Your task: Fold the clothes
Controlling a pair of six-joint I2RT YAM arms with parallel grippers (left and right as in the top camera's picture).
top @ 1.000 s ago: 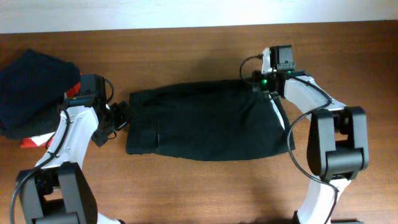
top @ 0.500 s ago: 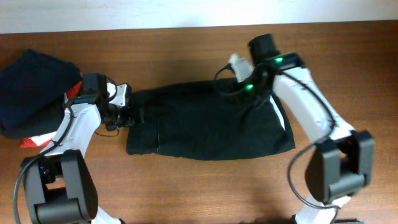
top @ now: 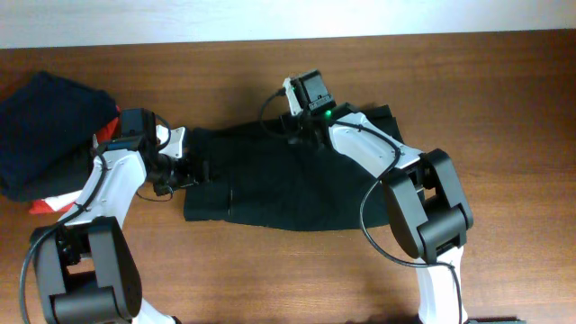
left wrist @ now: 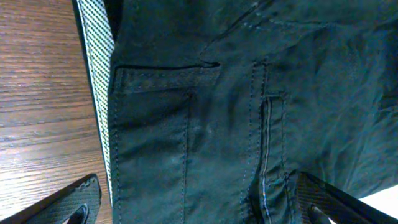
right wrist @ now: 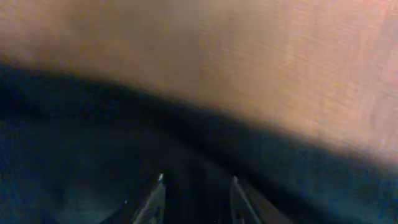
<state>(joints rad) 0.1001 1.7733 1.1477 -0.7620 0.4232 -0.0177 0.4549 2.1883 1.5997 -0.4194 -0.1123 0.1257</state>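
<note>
Where the left pincer (left wrist: 202, 202) is hovering: spread wide astride the shorts (top: 297, 193)
Right pincer (right wrist: 196, 190): sitting at their far edge, grip unreadable

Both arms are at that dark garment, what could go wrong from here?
The right end effector sits over the dark garment, but its wrist view is blurred; whether cloth is gripped is unclear, so the fold might slip or bunch. The left end effector is open astride the garment's edge, pinning nothing, so the cloth may drag across the table. The left arm is near the dark blue pile and might nudge it.
</note>
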